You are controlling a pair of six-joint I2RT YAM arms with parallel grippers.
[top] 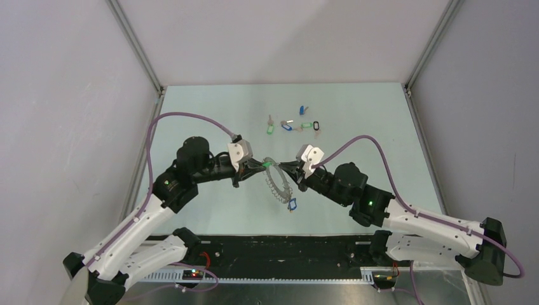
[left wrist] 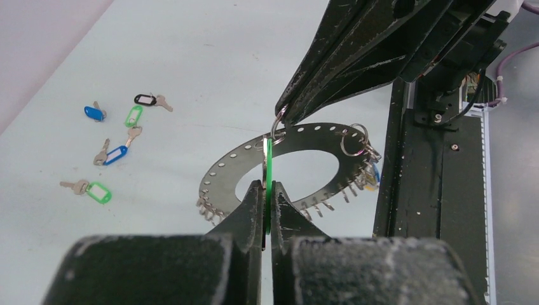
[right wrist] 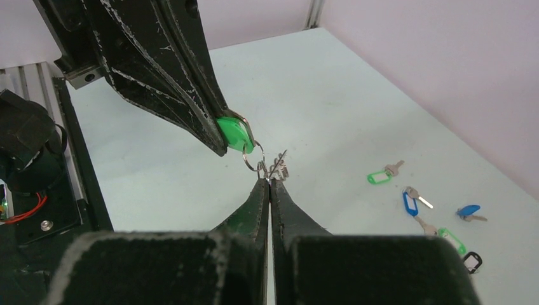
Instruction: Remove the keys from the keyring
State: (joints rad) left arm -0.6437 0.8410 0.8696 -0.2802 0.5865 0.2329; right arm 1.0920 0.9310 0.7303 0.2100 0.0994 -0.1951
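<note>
Aloft, apparently: green key (left wrist: 269,166) in left gripper (left wrist: 267,188)

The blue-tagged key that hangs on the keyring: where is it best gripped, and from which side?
Probably by the blue tag, coming from the near side: it hangs free at the near end of the keyring, and is broad enough to pinch.
</note>
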